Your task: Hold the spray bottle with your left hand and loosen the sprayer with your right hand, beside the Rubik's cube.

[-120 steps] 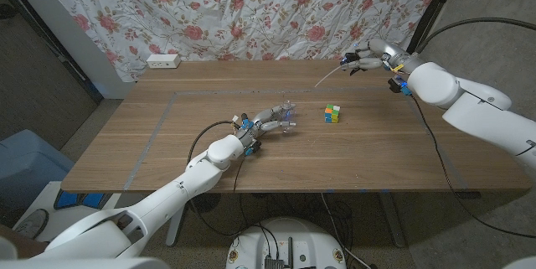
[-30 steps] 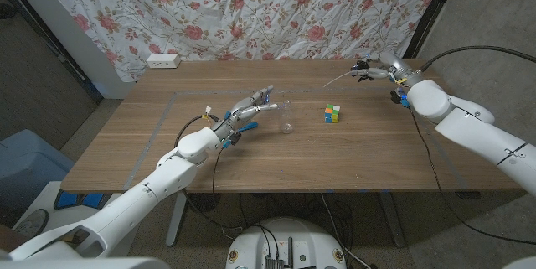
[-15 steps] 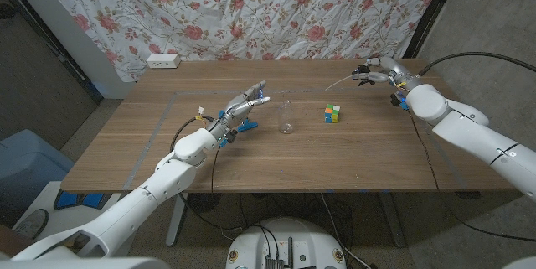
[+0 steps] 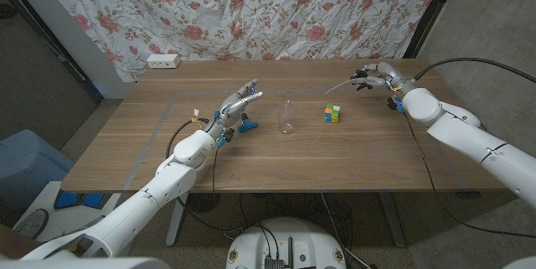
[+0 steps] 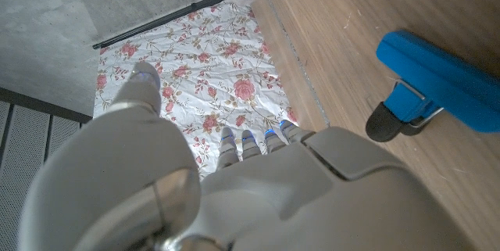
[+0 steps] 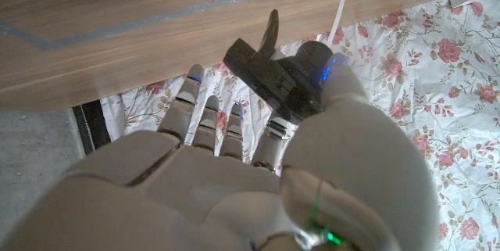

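A clear bottle [image 4: 286, 116] with no sprayer on it stands upright on the wooden table [image 4: 360, 156], just left of the Rubik's cube [image 4: 332, 114]. My left hand [image 4: 239, 104] hovers apart from the bottle on its left, fingers spread and holding nothing; its back also shows in the left wrist view [image 5: 258, 188]. My right hand [image 4: 377, 75] is at the table's far right and grips the black sprayer head [image 6: 269, 63]. The sprayer's thin white tube [image 4: 337, 86] reaches out toward the cube.
A small blue clip-like object [image 4: 245, 124] lies on the table just under my left hand, also in the left wrist view [image 5: 437, 75]. A white power strip [image 4: 162, 60] sits at the back left edge. A floral curtain [image 4: 251, 9] hangs behind the table.
My left hand has let go of the bottle and drawn back to the left, leaving it standing. My right hand has drifted right and lower with the sprayer.
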Available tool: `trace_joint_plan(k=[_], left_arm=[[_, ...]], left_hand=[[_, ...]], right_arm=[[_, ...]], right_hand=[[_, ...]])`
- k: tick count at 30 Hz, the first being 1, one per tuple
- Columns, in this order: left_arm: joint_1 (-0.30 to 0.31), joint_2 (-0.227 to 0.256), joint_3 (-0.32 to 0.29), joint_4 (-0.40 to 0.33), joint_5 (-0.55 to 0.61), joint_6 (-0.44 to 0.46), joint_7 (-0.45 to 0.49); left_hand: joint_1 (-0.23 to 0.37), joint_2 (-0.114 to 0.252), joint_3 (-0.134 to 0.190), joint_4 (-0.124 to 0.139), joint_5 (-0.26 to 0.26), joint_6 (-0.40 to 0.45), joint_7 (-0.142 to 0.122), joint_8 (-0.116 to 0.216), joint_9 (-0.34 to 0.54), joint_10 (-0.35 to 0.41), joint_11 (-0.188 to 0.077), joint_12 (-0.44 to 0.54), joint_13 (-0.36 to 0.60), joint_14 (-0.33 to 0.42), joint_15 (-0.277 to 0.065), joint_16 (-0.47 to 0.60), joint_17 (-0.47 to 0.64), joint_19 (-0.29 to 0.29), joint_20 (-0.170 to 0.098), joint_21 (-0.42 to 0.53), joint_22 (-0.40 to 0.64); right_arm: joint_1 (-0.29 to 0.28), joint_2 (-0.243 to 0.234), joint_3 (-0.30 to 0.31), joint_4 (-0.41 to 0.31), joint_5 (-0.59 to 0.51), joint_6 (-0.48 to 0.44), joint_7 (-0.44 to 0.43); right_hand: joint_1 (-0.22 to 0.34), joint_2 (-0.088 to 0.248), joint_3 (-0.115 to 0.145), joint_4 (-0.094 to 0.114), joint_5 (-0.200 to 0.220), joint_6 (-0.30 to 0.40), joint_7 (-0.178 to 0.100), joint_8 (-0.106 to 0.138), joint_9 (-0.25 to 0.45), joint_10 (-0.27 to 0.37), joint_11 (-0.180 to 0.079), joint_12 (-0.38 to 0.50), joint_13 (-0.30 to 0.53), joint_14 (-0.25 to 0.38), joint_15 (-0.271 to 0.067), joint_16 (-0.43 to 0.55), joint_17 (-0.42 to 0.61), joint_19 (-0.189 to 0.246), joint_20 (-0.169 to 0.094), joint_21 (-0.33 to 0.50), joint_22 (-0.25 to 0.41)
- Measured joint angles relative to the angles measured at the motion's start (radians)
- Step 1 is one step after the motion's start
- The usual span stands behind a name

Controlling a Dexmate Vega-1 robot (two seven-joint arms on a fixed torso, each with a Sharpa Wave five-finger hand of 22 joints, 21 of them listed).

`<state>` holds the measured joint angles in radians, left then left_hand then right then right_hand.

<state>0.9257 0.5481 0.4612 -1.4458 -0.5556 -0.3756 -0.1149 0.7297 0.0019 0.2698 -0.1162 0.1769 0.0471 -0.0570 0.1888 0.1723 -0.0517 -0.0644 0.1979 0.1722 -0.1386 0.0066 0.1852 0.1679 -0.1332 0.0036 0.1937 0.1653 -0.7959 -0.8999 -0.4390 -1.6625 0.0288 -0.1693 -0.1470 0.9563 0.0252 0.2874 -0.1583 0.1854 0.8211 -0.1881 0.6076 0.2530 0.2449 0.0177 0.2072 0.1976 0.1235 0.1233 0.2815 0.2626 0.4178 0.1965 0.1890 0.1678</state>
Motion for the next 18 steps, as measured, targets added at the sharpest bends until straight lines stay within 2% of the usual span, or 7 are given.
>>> trace_joint_plan(k=[2, 6, 18], left_arm=[[0.004, -0.005, -0.004, 0.0, -0.005, 0.0, 0.011], [0.01, -0.011, -0.012, 0.002, -0.012, 0.001, 0.027], [0.018, -0.03, -0.029, 0.018, -0.031, 0.004, 0.06]], left_hand=[[-0.008, 0.008, 0.004, 0.004, 0.0, 0.006, -0.007, 0.0, 0.0, 0.011, -0.003, 0.006, 0.0, 0.007, -0.003, 0.0, 0.0, 0.008, -0.004, 0.0, 0.0], [-0.011, 0.022, 0.004, 0.004, 0.0, 0.021, -0.004, 0.004, 0.0, 0.019, -0.005, 0.006, 0.0, 0.017, -0.007, 0.0, 0.0, 0.019, -0.005, 0.0, 0.0], [-0.022, 0.033, 0.004, 0.004, 0.0, 0.034, -0.002, 0.004, 0.0, 0.034, -0.009, 0.006, 0.0, 0.035, -0.014, 0.0, 0.0, 0.036, -0.011, 0.006, 0.0]], right_arm=[[0.005, 0.006, -0.006, 0.012, -0.001, 0.004, 0.001], [0.017, 0.018, -0.018, 0.038, -0.002, 0.011, 0.004], [0.056, 0.052, -0.054, 0.112, -0.003, 0.025, 0.017]], right_hand=[[0.0, 0.0, 0.001, 0.001, 0.0, 0.0, 0.0, 0.0, 0.0, 0.0, 0.0, 0.0, 0.0, 0.0, 0.0, 0.0, 0.0, 0.0, 0.0, 0.0, 0.0], [0.0, 0.0, 0.003, 0.003, 0.004, 0.0, 0.0, 0.001, 0.0, 0.0, 0.0, 0.0, 0.0, 0.0, 0.0, 0.0, 0.0, 0.0, 0.0, 0.0, 0.0], [0.0, 0.0, 0.003, 0.003, 0.004, 0.0, 0.0, 0.008, 0.0, 0.004, 0.004, 0.0, 0.0, 0.0, 0.0, 0.0, 0.005, 0.0, 0.0, 0.0, 0.0]])
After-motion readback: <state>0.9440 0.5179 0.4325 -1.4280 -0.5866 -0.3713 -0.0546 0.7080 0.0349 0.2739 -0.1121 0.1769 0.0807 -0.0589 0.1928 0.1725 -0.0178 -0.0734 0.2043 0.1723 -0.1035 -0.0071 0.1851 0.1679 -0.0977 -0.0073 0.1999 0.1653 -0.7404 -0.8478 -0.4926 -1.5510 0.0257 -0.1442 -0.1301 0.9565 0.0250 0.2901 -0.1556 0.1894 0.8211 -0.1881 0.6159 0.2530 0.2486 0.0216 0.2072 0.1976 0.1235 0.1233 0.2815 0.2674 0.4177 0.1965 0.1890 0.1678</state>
